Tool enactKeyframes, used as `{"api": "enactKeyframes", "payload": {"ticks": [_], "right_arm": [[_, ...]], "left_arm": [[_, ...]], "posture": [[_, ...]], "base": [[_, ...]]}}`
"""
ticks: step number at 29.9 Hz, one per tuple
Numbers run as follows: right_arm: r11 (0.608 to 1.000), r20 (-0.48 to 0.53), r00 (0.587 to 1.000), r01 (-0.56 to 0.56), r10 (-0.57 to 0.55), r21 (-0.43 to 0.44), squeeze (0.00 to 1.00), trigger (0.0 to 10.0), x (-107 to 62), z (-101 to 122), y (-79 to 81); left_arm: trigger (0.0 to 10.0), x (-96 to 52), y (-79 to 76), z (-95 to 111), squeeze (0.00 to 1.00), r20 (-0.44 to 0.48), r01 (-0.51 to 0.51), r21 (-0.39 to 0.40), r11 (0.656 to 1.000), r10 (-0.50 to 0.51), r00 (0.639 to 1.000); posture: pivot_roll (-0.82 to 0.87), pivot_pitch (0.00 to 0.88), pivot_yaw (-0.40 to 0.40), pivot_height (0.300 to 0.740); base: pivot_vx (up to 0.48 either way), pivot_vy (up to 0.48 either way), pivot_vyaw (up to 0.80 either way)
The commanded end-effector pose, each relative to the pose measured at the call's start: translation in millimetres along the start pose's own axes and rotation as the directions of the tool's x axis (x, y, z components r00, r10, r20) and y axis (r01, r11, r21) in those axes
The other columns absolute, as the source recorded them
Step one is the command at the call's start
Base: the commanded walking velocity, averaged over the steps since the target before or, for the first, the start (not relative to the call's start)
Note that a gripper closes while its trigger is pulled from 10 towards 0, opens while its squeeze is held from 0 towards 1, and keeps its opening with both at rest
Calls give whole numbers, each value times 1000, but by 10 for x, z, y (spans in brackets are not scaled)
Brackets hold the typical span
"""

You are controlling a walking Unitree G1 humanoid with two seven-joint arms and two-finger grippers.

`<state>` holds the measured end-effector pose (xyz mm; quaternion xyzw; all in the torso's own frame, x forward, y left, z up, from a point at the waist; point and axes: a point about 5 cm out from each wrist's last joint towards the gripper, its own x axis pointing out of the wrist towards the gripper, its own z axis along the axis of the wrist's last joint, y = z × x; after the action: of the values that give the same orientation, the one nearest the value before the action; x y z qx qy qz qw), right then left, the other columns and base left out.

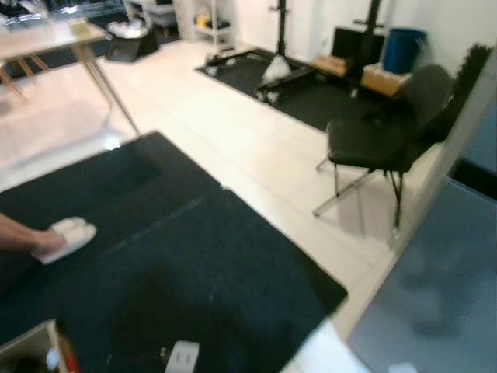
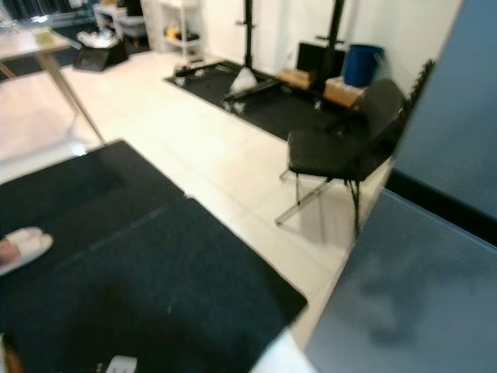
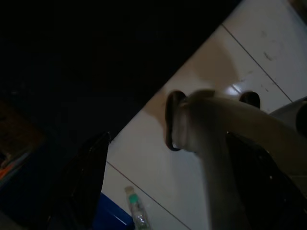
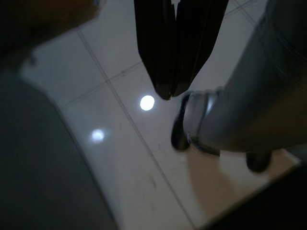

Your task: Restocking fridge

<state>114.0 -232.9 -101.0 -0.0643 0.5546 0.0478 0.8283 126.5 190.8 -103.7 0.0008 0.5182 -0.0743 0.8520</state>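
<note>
A grey-blue fridge (image 2: 419,287) rises close on my right in the blurred eye views. My left gripper (image 3: 168,139) hangs low over the white tiles, its two black fingers (image 3: 91,182) spread open with nothing between them. Below it a small clear bottle (image 3: 135,211) with a teal label lies on the floor beside a blue object (image 3: 112,216). My right gripper (image 4: 169,91) also hangs over the tiles, shut and empty. My own silver leg (image 4: 240,115) stands just behind it.
Black floor mats (image 1: 194,272) lie ahead and to the left. A person's foot in a white slipper (image 1: 66,237) rests on one. A black chair (image 1: 388,132) stands by the fridge, a table (image 1: 54,39) far left. A box corner (image 1: 39,350) shows bottom left.
</note>
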Motion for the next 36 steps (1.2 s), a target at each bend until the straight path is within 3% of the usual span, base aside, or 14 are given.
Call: {"api": "enactKeyframes", "payload": {"ticks": [1, 16, 25, 36], "right_arm": [[1000, -11, 1000, -4, 3, -22, 0, 10000, 1, -24, 18], [998, -27, 1000, -11, 9, -69, 0, 10000, 5, -64, 70], [994, -31, 999, 23, -26, -111, 0, 10000, 5, -62, 49], [992, -32, 999, 20, -24, -122, 0, 10000, 7, -63, 62]], "left_arm": [[10000, -2, -13, -39, 0, -18, 3, 4, 1000, -2, 1000], [10000, -9, -5, -63, 0, -25, -2, 2, 1000, 2, 1000], [10000, -7, -8, -57, 0, -25, 5, 9, 1000, -5, 1000], [10000, -14, 6, -78, 0, -36, 1, 18, 1000, 0, 999]], "posture": [[3, 0, -29, 740], [2, 0, -27, 740], [1, 0, -26, 740], [3, 0, -27, 740]], "base": [[0, 0, 712], [0, 0, 681], [0, 0, 0], [320, 0, 0]]}}
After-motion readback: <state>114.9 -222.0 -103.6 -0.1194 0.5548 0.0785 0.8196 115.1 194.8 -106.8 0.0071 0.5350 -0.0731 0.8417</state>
